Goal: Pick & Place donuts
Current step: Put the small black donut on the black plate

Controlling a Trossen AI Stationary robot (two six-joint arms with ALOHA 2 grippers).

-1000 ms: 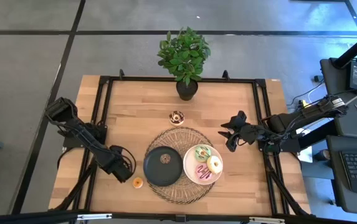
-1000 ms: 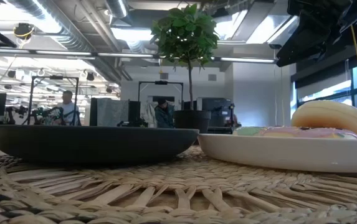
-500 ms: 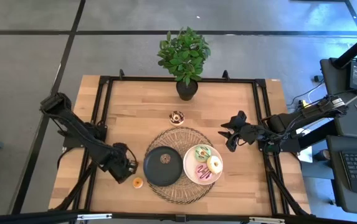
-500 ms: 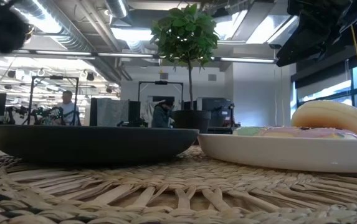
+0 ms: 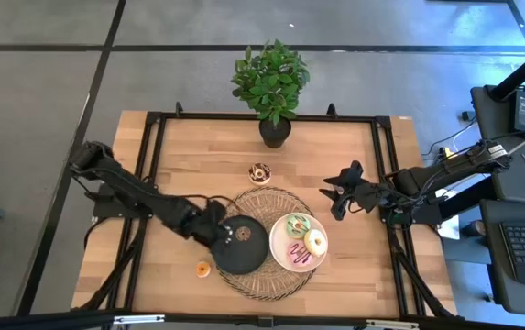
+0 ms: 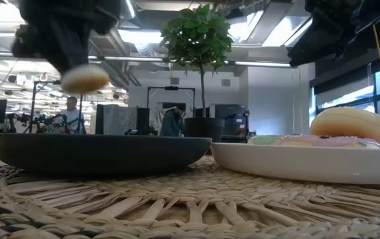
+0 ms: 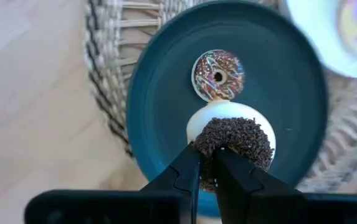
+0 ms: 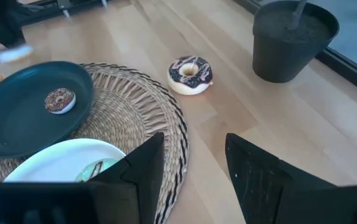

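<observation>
Above black plate's point(image 7: 166, 112) near edge (mat-side), left pincer point(image 7: 206, 169) gripping chocolate-crumb donut point(image 7: 234, 140)

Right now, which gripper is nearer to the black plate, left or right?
Left. The left gripper hangs over the black plate at its edge, shut on a chocolate-sprinkled donut. The right gripper waits open beyond the white plate, off the woven mat.

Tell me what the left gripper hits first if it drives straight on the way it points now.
Probably the black plate. The left gripper, shut on a chocolate-sprinkled donut, points down at it, so the donut would land first, just beside the small sprinkled donut already there. Height above the plate is unclear.
</observation>
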